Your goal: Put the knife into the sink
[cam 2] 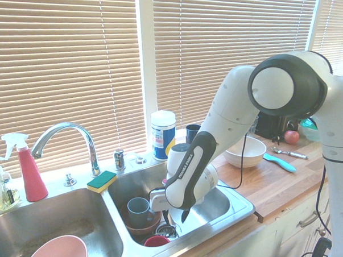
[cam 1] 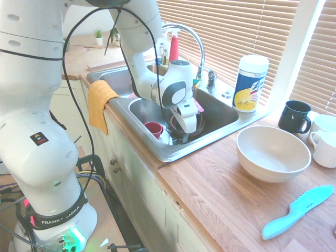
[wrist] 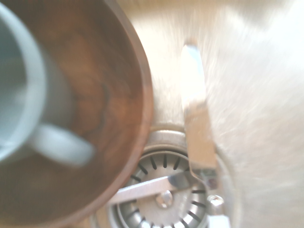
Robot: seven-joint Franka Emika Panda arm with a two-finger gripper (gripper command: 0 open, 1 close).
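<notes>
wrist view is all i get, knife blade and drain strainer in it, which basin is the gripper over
Observer: The gripper is low in the basin nearer the white bowl on the counter.

Operator: ok, are the jaws open or shut

Observer: Open, as the second exterior view shows them: there is a gap between them.

Operator: anything else down there that i could bump

Observer: Yes, a red cup sits in the same basin, near the brown bowl, so I'd probably lift straight up.
</notes>
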